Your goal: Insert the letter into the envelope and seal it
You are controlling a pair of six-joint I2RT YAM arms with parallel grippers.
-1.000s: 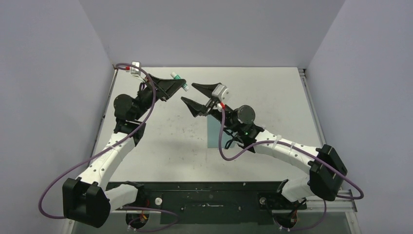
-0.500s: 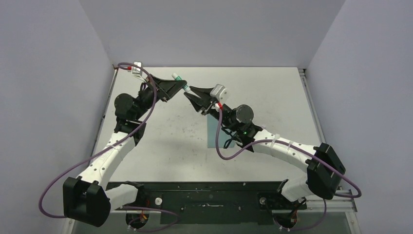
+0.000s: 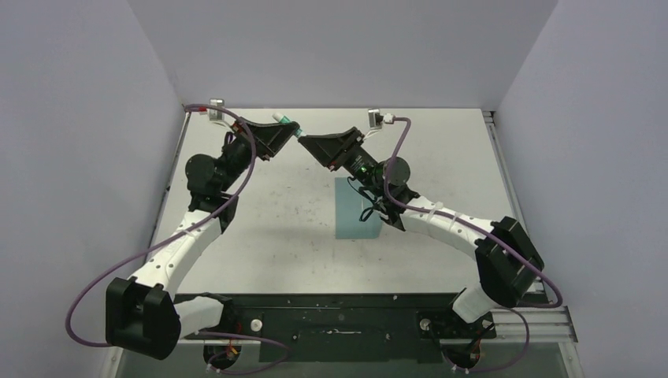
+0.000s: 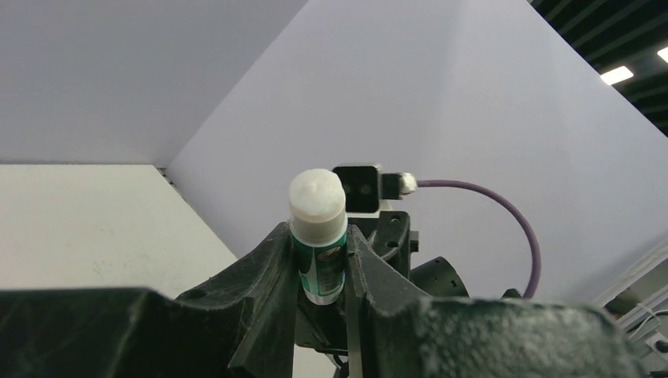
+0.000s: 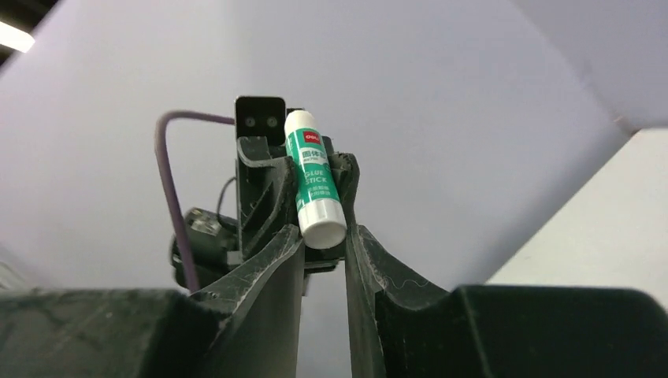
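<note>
My left gripper is raised at the back left and shut on the middle of a white-and-green glue tube. The left wrist view shows the tube upright between the fingers, its white end on top. My right gripper meets it from the right. In the right wrist view its fingertips close round the tube's white lower end. The teal envelope lies flat on the table under the right arm. No tan-brown letter shows in any view.
The white table has grey walls at the back and both sides. A black rail runs along the near edge between the arm bases. Purple cables loop from both wrists.
My right gripper has rolled its wrist over, moved a little, and closed from wide open onto the tube's end. My left gripper has held the tube nearly still.
</note>
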